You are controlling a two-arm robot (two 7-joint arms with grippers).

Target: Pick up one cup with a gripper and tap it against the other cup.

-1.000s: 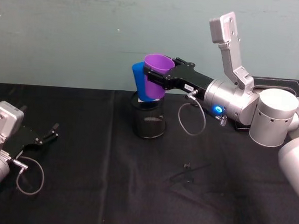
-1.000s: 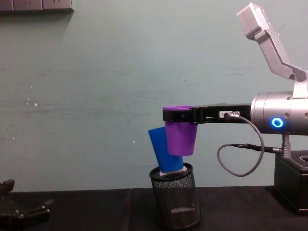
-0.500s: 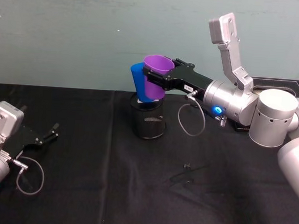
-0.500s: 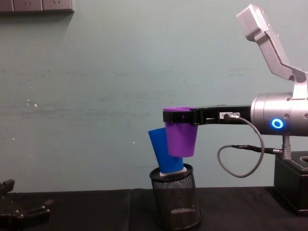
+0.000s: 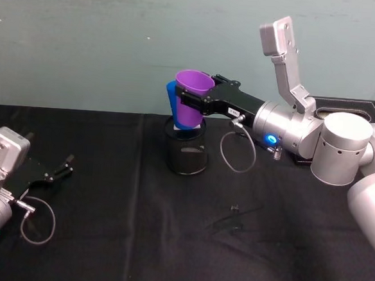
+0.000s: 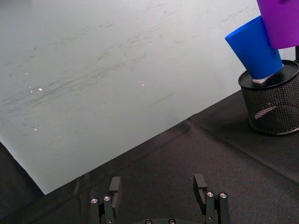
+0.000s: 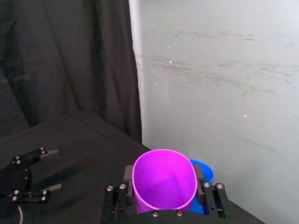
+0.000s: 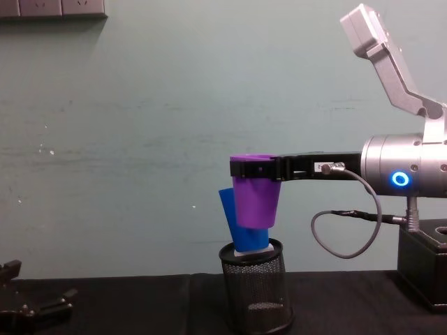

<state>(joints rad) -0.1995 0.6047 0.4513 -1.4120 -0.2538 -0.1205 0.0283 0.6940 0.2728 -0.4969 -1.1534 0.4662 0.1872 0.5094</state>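
My right gripper (image 5: 191, 103) is shut on the purple cup (image 5: 191, 107), holding it upright in the air near its rim, as the right wrist view confirms with the purple cup (image 7: 163, 182) between the fingers. The blue cup (image 5: 171, 99) leans tilted on top of an upturned black mesh pen holder (image 5: 186, 153), mostly hidden behind the purple one. In the chest view the purple cup (image 8: 254, 199) overlaps the blue cup (image 8: 228, 213) and appears pressed against its side. My left gripper (image 5: 58, 170) is held open above the table at the far left.
Black cloth covers the table (image 5: 135, 240), with a pale green wall behind. A small dark object (image 5: 233, 221) lies on the cloth right of centre. A black box (image 8: 422, 272) stands at the right edge, under the right arm.
My right gripper has carried the purple cup left, so it now covers more of the blue cup. The blue cup and holder have shifted slightly. The left arm is still.
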